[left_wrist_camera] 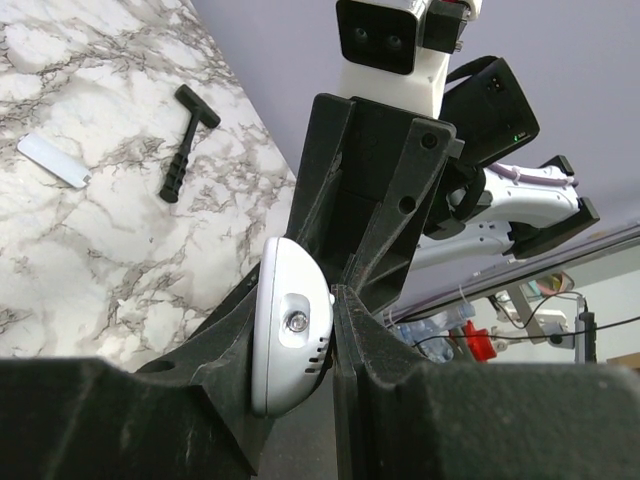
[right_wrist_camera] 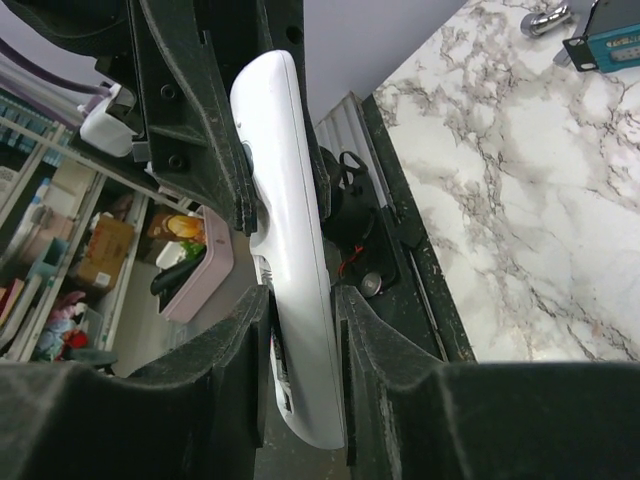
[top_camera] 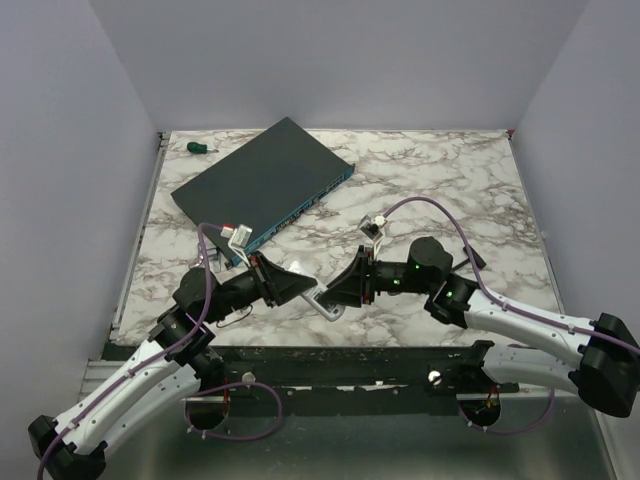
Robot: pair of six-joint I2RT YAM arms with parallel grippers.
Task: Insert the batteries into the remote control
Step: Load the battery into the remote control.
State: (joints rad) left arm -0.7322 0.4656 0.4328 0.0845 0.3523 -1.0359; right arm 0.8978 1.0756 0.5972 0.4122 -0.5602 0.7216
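Observation:
The white remote control (top_camera: 323, 301) hangs above the table's front edge, bridged between my two grippers. My left gripper (top_camera: 298, 288) is shut on its rounded end (left_wrist_camera: 290, 335), the one with the small lens. My right gripper (top_camera: 340, 293) comes in from the opposite side. In the right wrist view the remote control (right_wrist_camera: 290, 230) stands edge-on between its fingers, with the pads (right_wrist_camera: 258, 340) against both faces. An open slot shows on the remote's left face. No batteries are in view.
A large dark network box (top_camera: 262, 185) lies at the back left, with a green-handled screwdriver (top_camera: 200, 147) behind it. A flat white cover piece (left_wrist_camera: 52, 160) and a small black tool (left_wrist_camera: 185, 140) lie on the marble table (top_camera: 450, 190).

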